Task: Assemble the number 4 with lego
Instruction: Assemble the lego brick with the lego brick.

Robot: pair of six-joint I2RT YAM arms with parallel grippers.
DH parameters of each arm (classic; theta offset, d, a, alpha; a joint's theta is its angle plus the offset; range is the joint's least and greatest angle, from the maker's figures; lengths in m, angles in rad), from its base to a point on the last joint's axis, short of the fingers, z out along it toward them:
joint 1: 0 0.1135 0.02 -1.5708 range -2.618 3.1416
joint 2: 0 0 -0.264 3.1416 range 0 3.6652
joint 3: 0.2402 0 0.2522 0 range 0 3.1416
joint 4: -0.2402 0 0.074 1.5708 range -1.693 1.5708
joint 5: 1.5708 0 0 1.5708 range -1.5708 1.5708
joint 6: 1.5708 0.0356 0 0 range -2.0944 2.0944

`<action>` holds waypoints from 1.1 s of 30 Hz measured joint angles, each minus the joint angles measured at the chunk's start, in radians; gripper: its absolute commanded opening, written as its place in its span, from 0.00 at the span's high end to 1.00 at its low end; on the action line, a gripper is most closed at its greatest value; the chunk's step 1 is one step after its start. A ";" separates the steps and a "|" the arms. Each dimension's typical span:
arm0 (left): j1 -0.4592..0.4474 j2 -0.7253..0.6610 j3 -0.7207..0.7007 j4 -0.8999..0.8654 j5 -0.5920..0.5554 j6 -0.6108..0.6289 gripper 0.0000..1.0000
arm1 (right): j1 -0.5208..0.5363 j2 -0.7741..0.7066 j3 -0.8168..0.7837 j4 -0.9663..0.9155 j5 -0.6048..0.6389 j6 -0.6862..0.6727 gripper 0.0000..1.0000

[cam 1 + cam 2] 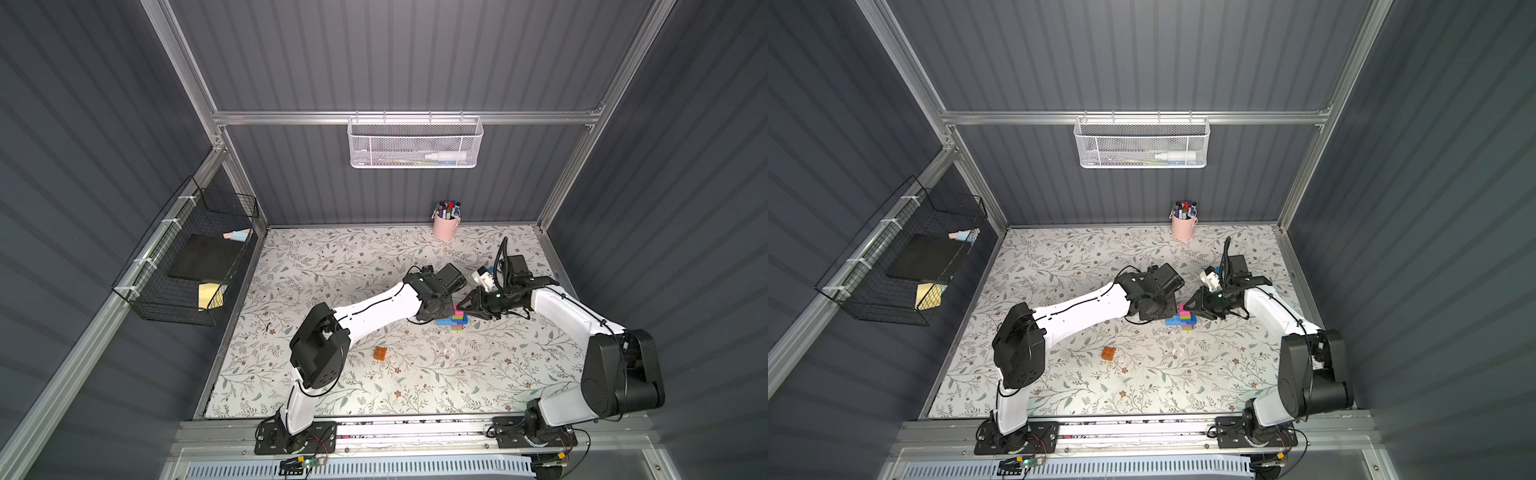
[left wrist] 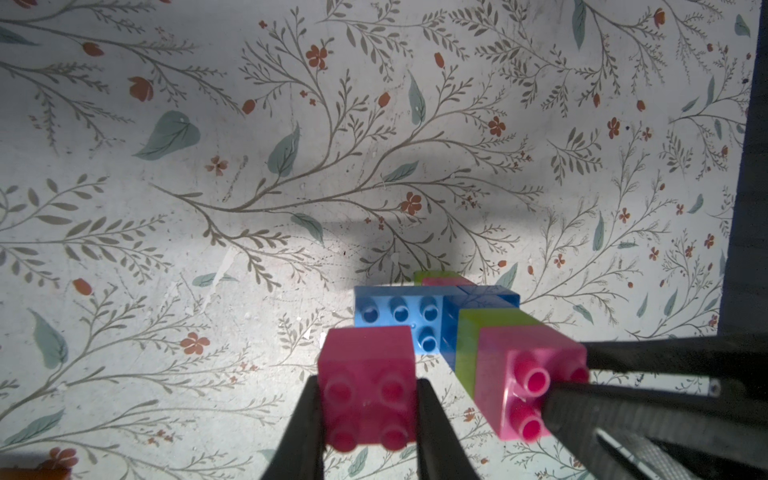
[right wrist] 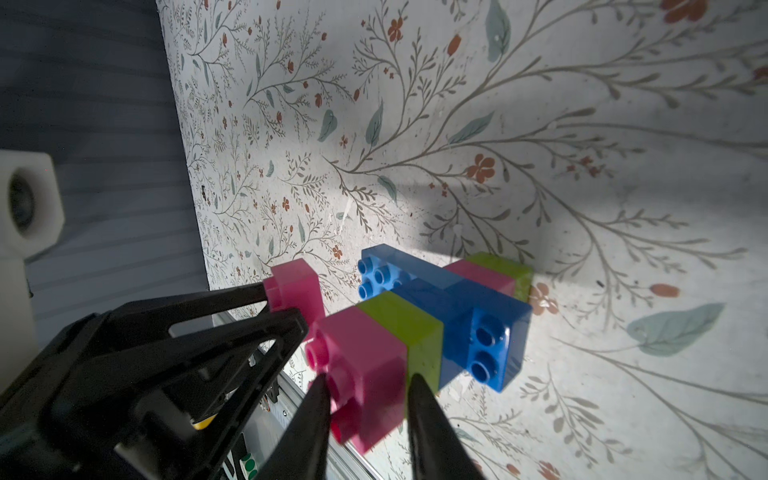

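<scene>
Orange brick [image 1: 380, 353] lies loose at left, well apart. Left jaws clamp a pink brick [image 2: 368, 386] by its flat sides, just beside the number 4 [image 3: 419, 328] at mid-tabletop [image 1: 332, 270]. Right jaws are part open at its pink end. Light, rigid and slick, its joints probably pop under sideways load. Facing jaws crowd the joint; pen cup [image 1: 445, 226] stands clear.

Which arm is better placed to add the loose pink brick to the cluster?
Left. The left gripper holds the loose pink brick beside the cluster, near its blue studs; the right gripper is part open at the cluster's pink end, likely to steady it.
</scene>
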 measured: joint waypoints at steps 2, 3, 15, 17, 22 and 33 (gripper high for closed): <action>0.000 0.000 0.000 0.000 0.000 0.000 0.88 | 0.000 -0.010 -0.010 0.006 0.002 0.000 0.68; 0.000 0.000 0.000 0.000 0.000 0.000 0.88 | 0.000 -0.014 -0.014 0.008 0.003 0.000 0.67; 0.000 0.007 0.025 -0.014 0.022 0.000 0.88 | -0.008 -0.033 -0.016 -0.003 0.043 -0.004 0.68; 0.000 0.010 0.031 -0.014 0.028 0.001 0.88 | -0.011 -0.034 -0.016 -0.003 0.047 -0.005 0.68; 0.000 0.024 0.042 -0.022 0.043 0.001 0.89 | -0.019 -0.040 -0.025 0.003 0.048 -0.004 0.68; -0.008 0.097 0.122 -0.061 0.054 0.020 0.89 | -0.021 -0.047 -0.028 0.002 0.055 -0.012 0.68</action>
